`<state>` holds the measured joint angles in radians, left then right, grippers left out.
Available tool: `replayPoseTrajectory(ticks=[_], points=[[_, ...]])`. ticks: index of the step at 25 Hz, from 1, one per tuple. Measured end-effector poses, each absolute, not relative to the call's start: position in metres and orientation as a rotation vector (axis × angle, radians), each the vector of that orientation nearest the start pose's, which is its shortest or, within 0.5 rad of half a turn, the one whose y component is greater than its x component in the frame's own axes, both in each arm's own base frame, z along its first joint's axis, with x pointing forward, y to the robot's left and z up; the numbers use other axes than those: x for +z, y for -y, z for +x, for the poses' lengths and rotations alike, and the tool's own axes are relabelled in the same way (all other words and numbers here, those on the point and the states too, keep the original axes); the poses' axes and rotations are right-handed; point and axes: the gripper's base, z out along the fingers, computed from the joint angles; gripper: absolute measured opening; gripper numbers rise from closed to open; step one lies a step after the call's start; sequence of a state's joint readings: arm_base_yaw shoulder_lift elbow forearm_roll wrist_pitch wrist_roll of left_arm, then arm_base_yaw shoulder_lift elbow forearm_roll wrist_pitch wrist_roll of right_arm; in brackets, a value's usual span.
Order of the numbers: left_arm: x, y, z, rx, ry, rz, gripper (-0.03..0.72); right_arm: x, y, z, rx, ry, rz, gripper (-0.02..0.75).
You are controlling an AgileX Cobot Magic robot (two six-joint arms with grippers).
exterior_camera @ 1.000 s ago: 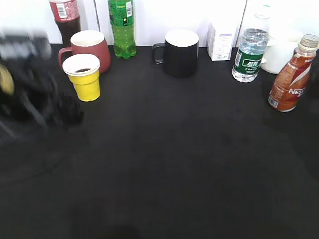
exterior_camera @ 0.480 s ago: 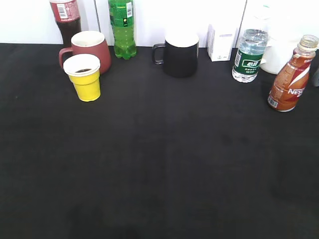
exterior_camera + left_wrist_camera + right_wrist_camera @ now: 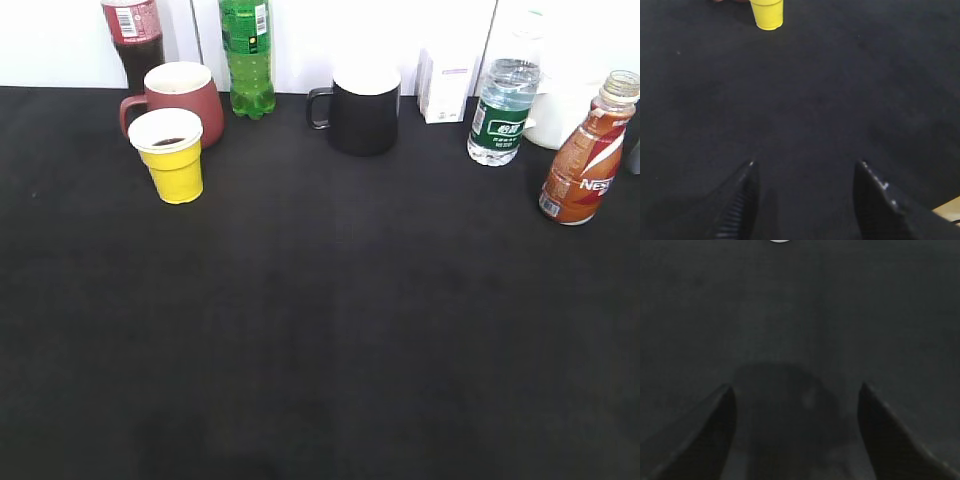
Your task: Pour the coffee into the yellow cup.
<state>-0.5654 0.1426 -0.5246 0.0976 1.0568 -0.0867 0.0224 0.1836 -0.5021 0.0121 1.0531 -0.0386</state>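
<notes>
Gone from our left side is the blurred arm we had a second ago; since the half-second mark nothing on the worktop has shifted. We see the yellow cup (image 3: pixel 171 156) standing upright near the far-left corner, dark liquid showing in its bottom, with the red mug (image 3: pixel 179 98) just behind it, so close we cannot tell whether they touch. Our left gripper (image 3: pixel 805 200) hangs high over bare black worktop (image 3: pixel 330 330), jaws spread wide and holding nothing; the cup sits well ahead of it and a little left, at the top edge of the left wrist view. Our right gripper (image 3: pixel 796 432) is likewise spread wide and empty above dark cloth, casting a shadow between its fingers. Along the far edge we have a cola bottle (image 3: pixel 133 35), a green soda bottle (image 3: pixel 246 55), a black mug (image 3: pixel 361 106), a white carton (image 3: pixel 446 85) and a water bottle (image 3: pixel 499 110). Toward the far-right corner stands an orange drink bottle (image 3: pixel 586 150). Nothing lies between the left gripper and the cup.
</notes>
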Motion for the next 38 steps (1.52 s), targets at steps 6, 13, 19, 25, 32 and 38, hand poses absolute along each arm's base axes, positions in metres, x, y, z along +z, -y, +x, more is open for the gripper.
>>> replayPoseTrajectory(ticks=[6, 13, 19, 25, 32, 38], points=[[0.284, 0.002, 0.017, -0.261, -2.103, 0.516, 0.435, 0.277, -0.002, 0.024, 0.016, -2.213, -0.060, 0.589], [0.284, 0.000, 0.017, -0.210, -2.119, 0.420, 0.412, 0.279, -0.002, 0.009, 0.015, -2.113, -0.057, 0.589], [0.284, -0.007, 0.001, -0.082, -2.058, 0.144, 0.342, 0.279, -0.001, -0.006, 0.015, -2.014, -0.054, 0.589], [0.284, -0.008, -0.008, 0.007, -2.013, -0.014, 0.298, 0.279, -0.001, -0.006, 0.015, -2.014, -0.054, 0.589], [0.284, -0.007, -0.009, 0.069, -2.009, -0.112, 0.258, 0.279, -0.001, -0.006, 0.016, -2.013, -0.053, 0.589], [0.284, -0.007, -0.009, 0.070, -2.009, -0.113, 0.242, 0.279, -0.001, -0.006, 0.016, -2.013, -0.053, 0.589]])
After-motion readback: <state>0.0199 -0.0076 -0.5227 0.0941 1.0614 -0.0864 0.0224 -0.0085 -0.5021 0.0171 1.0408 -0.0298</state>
